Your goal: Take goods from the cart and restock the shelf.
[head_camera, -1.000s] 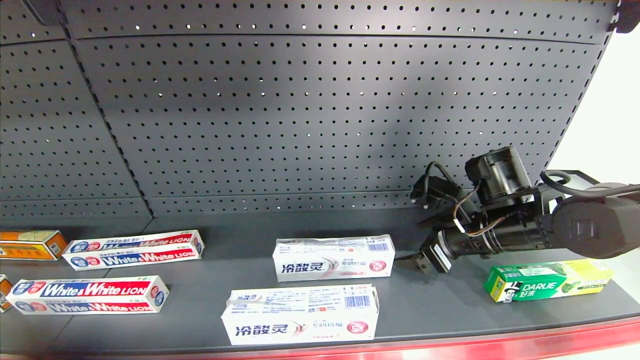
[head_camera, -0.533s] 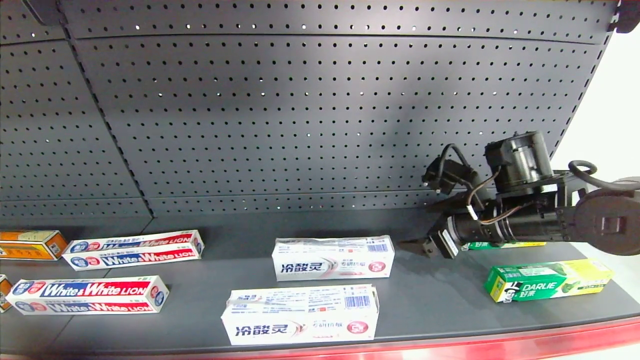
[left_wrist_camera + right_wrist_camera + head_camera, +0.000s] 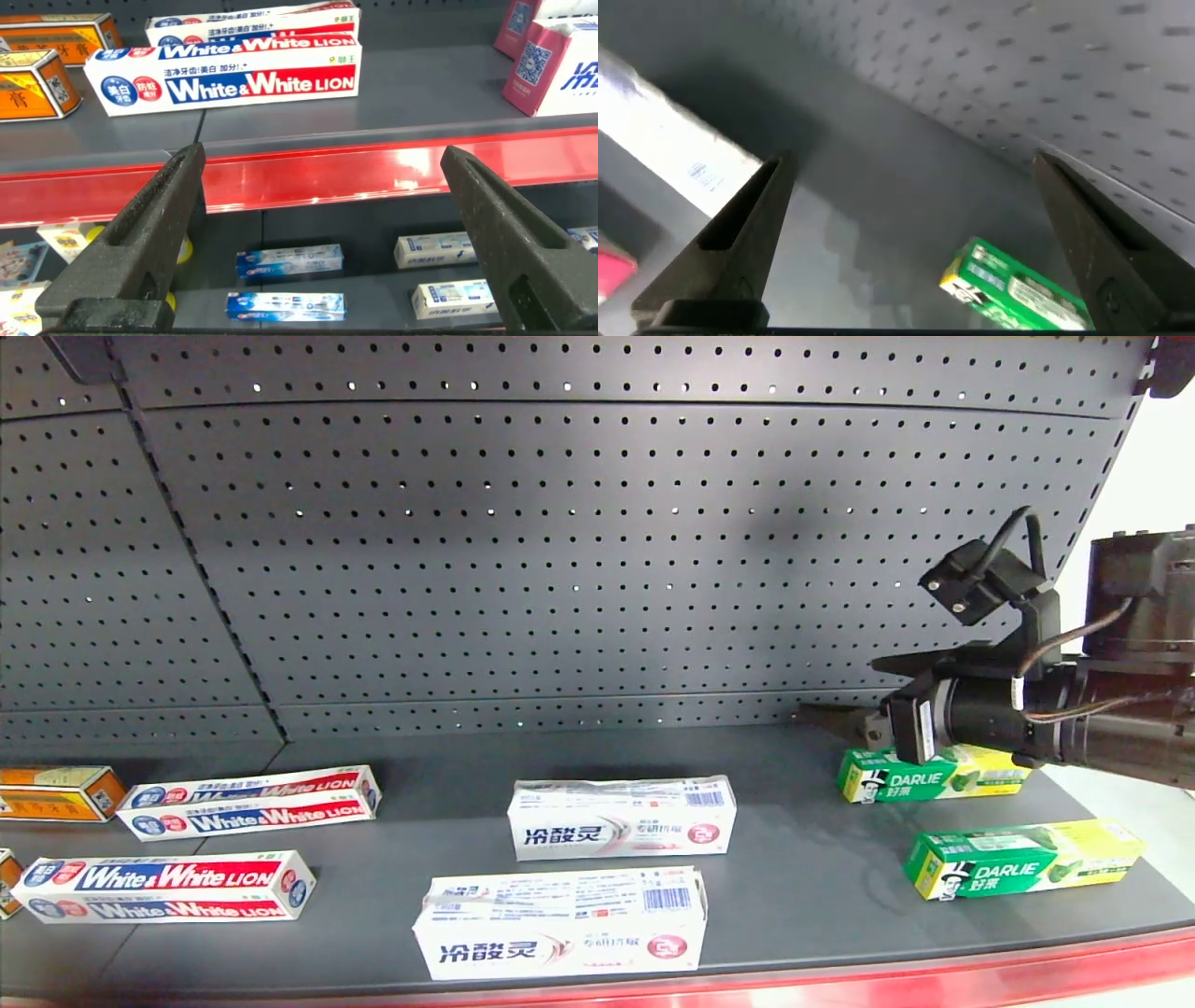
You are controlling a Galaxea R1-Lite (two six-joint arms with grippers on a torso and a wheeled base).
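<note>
My right gripper (image 3: 845,709) hangs open and empty above the right end of the grey shelf (image 3: 803,887), close to the pegboard back wall (image 3: 560,569). A green toothpaste box (image 3: 934,775) lies just below and in front of it, and a second green box (image 3: 1022,861) sits nearer the front edge. In the right wrist view the open gripper (image 3: 910,163) looks down on the green box (image 3: 1018,289). My left gripper (image 3: 322,154) is open and empty, level with the red shelf edge (image 3: 327,173), below a blue-and-red toothpaste box (image 3: 224,84).
Two white toothpaste boxes (image 3: 621,817) (image 3: 560,919) lie mid-shelf. Two blue-and-red boxes (image 3: 252,800) (image 3: 163,887) and an orange box (image 3: 56,791) lie at the left. Bare shelf lies between the white and green boxes. A lower shelf holds more boxes (image 3: 290,261).
My right arm has drawn back to the right and risen, away from the white boxes. The green box at the back of the shelf has come into view beneath it.
</note>
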